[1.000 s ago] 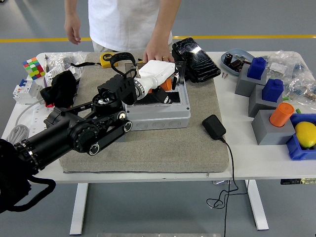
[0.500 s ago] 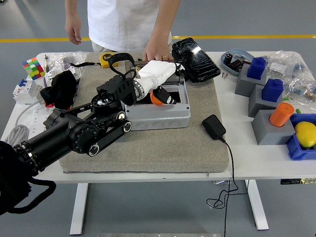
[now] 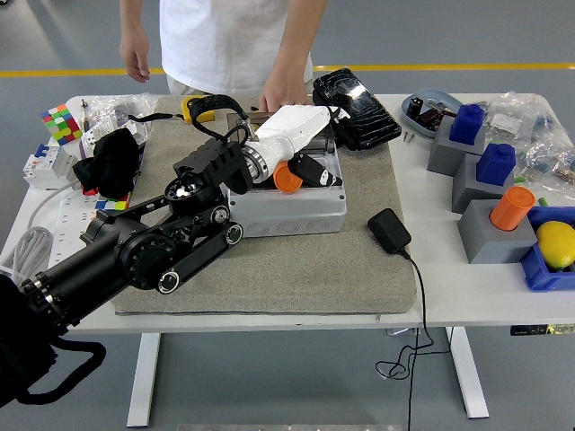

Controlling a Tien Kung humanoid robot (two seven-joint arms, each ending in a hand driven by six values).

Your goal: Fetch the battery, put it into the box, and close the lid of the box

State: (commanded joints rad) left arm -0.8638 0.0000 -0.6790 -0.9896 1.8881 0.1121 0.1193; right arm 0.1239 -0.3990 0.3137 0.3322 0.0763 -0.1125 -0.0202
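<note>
Battery point(image 3: 287, 177) beneath left hand point(image 3: 296, 135) fingers point(image 3: 310, 169), over box point(image 3: 292, 208).

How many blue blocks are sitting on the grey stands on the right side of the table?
2. One blue block tops the far grey stand; the other tops the next stand nearer. The nearest stand holds an orange cylinder instead.

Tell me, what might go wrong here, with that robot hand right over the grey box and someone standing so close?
The left hand hangs over the open grey box, and the person's hand rests just behind it: a lift or swing could knock into those fingers. The orange-ended battery sits at the hand's underside above the box opening; whether it is gripped or resting inside is hard to see, so it might come out again as the hand pulls away. The black package lies at the box's far right, where the arm could push it.
</note>
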